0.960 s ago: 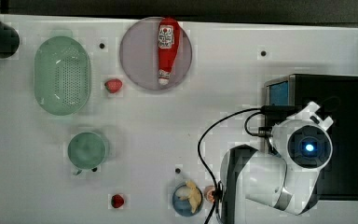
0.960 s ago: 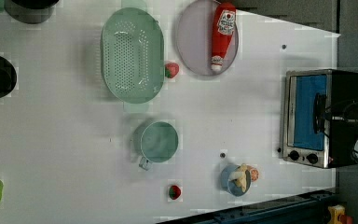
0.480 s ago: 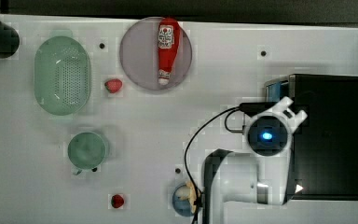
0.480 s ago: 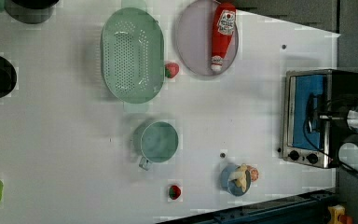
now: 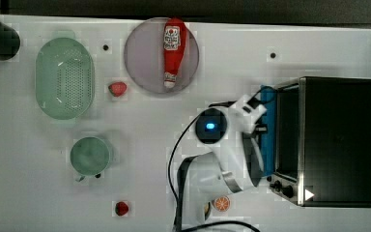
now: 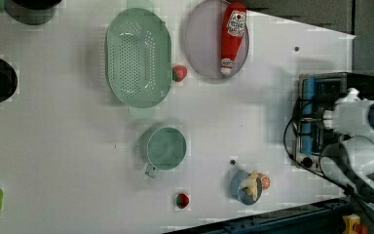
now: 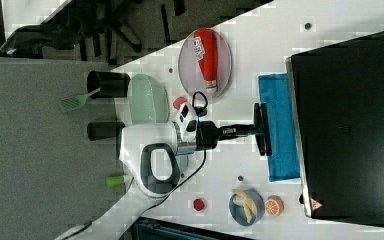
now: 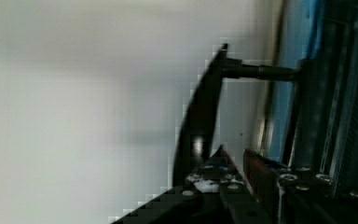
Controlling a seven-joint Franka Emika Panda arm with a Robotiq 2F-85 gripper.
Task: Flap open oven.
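Reaching across the white table (image 5: 222, 63), the gripper (image 7: 261, 129) presses up against the dark handle (image 8: 200, 116) of the oven (image 5: 335, 140), though whether its fingers are spread or clamped on the bar cannot be told. The boxy black-topped oven sits at the top view's right edge of the table, its blue-tinted glass door (image 7: 278, 127) tilted outward toward the arm, with small black knobs (image 5: 282, 186) on the silver front frame.

White flat table (image 5: 232, 63) carries: black boxy toaster oven (image 5: 335, 140), green oval perforated colander (image 5: 65, 77), round grey plate (image 5: 145, 53), green mug (image 5: 90, 155), two small red strawberries (image 5: 118, 89) (image 5: 121, 208), blue bowl (image 7: 245, 205), orange slice (image 7: 274, 204).
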